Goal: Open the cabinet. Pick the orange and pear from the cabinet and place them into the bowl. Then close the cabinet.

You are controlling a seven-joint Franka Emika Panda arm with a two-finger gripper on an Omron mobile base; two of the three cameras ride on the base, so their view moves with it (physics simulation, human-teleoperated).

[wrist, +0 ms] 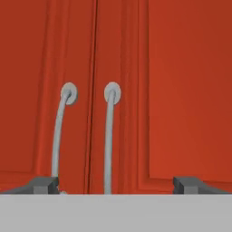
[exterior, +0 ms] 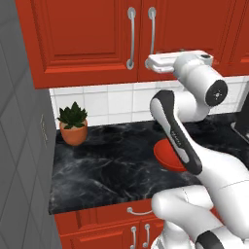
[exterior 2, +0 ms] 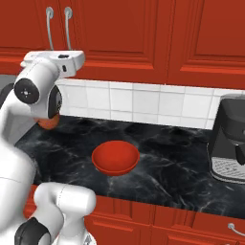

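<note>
Both doors of the red cabinet (exterior: 87, 39) (exterior 2: 124, 33) (wrist: 181, 90) are shut, so the orange and pear are hidden. My gripper (exterior: 149, 63) (exterior 2: 80, 58) (wrist: 116, 185) is open and faces the door seam at the lower ends of the two silver handles. In the hand view the right door's handle (wrist: 108, 140) runs down between my fingertips (wrist: 43, 185), and the left door's handle (wrist: 56, 136) ends just beside the left tip. Nothing is held. The red bowl (exterior 2: 115, 158) (exterior: 165, 156) sits empty on the black marble counter (exterior 2: 162, 158), partly behind my arm in the left base view.
A terracotta pot with a green plant (exterior: 74, 127) stands at the counter's back left. A dark coffee machine (exterior 2: 228, 139) stands at the right. A grey wall panel (exterior: 19, 146) bounds the left side. Red base cabinets (exterior: 112, 228) run below the counter edge.
</note>
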